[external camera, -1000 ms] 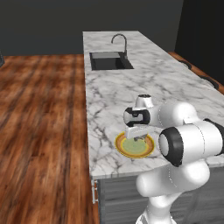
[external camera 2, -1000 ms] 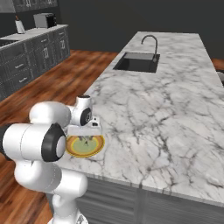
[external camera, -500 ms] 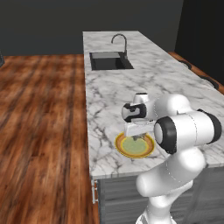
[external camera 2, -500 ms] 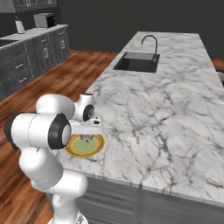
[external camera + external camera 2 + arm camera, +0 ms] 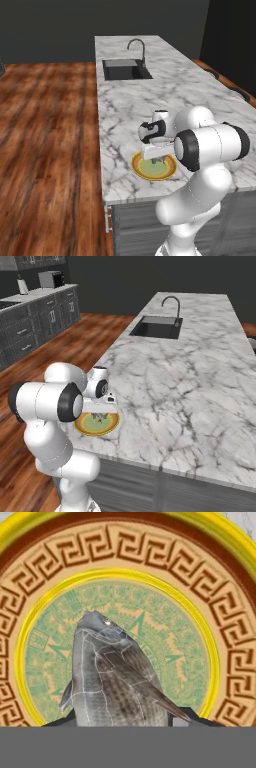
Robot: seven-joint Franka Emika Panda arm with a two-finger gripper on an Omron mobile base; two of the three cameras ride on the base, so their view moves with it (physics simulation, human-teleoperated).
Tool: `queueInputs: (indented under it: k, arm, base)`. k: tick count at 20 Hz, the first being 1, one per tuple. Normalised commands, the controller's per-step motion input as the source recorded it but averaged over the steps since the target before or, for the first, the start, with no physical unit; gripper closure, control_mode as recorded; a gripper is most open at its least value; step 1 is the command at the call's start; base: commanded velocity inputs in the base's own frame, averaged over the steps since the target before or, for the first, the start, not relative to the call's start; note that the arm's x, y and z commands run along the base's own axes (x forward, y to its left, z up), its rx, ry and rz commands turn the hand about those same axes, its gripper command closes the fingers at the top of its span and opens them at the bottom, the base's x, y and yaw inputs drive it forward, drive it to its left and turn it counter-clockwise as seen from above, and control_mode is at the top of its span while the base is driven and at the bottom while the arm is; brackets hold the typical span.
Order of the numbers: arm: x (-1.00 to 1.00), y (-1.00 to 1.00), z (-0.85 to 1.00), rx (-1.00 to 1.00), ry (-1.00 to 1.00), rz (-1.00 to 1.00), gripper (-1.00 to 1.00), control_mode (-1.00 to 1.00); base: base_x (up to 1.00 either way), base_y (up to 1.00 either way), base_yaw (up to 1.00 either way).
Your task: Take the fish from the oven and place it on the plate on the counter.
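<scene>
The long white marble bench (image 5: 170, 95) with grey veins runs from the near edge away into the far part of the scene, above a brown wooden plank floor (image 5: 45, 130) on its left. Set into the far part of the bench is a dark rectangular sink (image 5: 125, 69) with a curved dark faucet (image 5: 137, 47) behind it. Far off on the left, in the right base view, stands a row of grey kitchen cabinets (image 5: 35, 318).

The white robot arm with dark joints (image 5: 210, 145) bends over the near edge of the bench, and its jaws (image 5: 156, 159) hang just above the round shallow plate (image 5: 141, 170), yellow-orange at the rim and pale green in the centre, which lies flat on the bench close to that near edge.

The small grey-silver slim fish (image 5: 107, 672) is clamped between the jaws, its head pointing out over the green centre of the plate (image 5: 210, 577). Whether the fish touches the plate cannot be told. The dark fingertips (image 5: 197, 714) show just beside the fish's body.
</scene>
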Motion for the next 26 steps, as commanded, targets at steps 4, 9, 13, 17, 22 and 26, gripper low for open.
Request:
queueInputs:
  k: [4,9,13,17,22,26]
  arm:
    - [0.00,0.00,0.00,0.00,0.00,0.00,1.00,-1.00]
    - [0.06,0.04,0.00,0.00,0.00,0.00,1.00,-1.00]
    - [0.06,0.06,0.00,0.00,0.00,0.00,-1.00,-1.00]
    - [0.02,0.04,0.00,0.00,0.00,0.00,-1.00,-1.00]
    - [0.00,0.00,0.00,0.00,-0.03,0.00,-1.00,-1.00]
    - [0.00,0.00,0.00,0.00,-0.01,0.00,-1.00,-1.00]
  base:
    - [0.00,0.00,0.00]
    - [0.00,0.00,0.00]
    - [0.00,0.00,0.00]
    - [0.00,0.00,0.00]
    - [0.00,0.00,0.00]
    - [0.00,0.00,0.00]
